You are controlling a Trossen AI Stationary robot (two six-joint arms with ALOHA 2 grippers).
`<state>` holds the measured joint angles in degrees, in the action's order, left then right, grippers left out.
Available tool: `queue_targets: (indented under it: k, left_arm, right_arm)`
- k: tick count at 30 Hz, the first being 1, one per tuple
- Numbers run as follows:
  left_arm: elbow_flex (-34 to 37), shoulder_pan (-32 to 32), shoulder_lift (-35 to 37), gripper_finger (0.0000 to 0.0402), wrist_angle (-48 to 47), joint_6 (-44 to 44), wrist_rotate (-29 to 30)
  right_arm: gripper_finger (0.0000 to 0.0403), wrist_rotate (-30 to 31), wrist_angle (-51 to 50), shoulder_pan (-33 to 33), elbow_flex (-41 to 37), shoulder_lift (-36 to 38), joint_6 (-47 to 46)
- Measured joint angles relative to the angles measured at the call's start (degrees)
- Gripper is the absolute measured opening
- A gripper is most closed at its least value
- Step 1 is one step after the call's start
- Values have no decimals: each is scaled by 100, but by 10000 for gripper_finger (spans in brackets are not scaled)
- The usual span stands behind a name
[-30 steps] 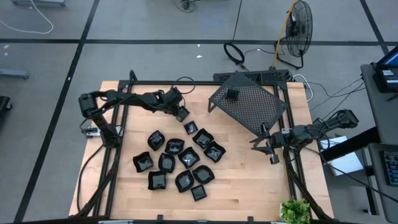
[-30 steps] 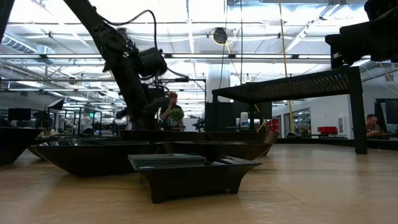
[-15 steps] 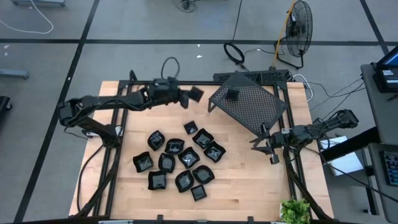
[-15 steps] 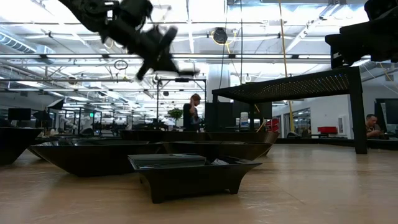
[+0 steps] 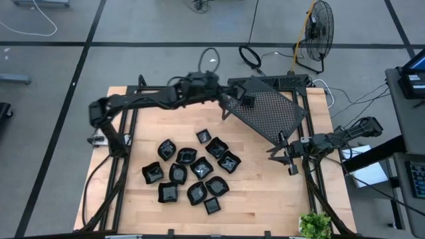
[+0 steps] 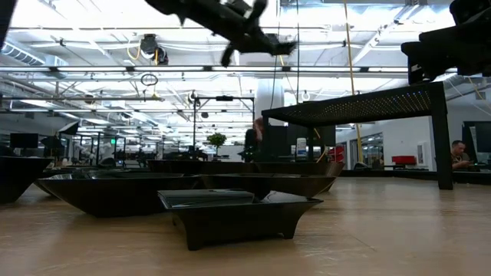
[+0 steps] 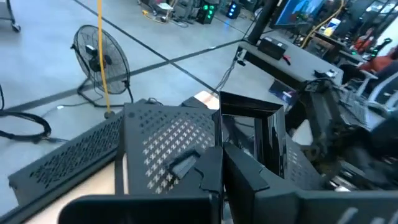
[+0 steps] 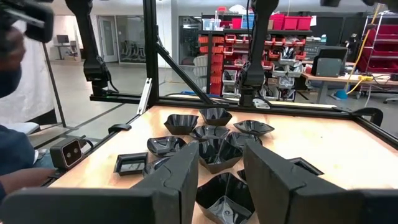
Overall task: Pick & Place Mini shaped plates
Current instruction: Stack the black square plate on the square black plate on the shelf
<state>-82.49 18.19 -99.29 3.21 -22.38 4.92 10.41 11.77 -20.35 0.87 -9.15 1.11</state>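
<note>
On the wooden table [image 5: 265, 192], near the middle, sit the other mini shaped plates [image 5: 192, 169]. Farther back, the left gripper [image 5: 222, 99] pinches one plate [image 7: 249, 140] over the rack [image 5: 269, 113]. At the right edge, the right gripper [image 5: 282, 154] waits, fingers partly apart, holding nothing. A fan [image 5: 319, 23] stands behind.

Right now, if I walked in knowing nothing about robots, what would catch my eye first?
Probably the left gripper, stretched out over the edge of the perforated rack and shut on a small black plate. Next, the cluster of glossy mini shaped plates on the wooden table. The right gripper waits at the table's right edge.
</note>
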Motion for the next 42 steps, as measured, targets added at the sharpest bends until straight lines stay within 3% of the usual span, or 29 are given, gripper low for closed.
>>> queue_targets:
  k: [11,22,42]
  left_arm:
    - [-261,64,-1227,5,1348,-1096,125]
    - [-261,-161,-1305,4,1174,-658,737]
    - [-261,-220,-1305,82,1161,-458,877]
  right_arm:
    - [114,0,-2,1,0,1,1]
    - [114,0,0,1,1,2,1]
    - [114,0,-2,0,1,0,0]
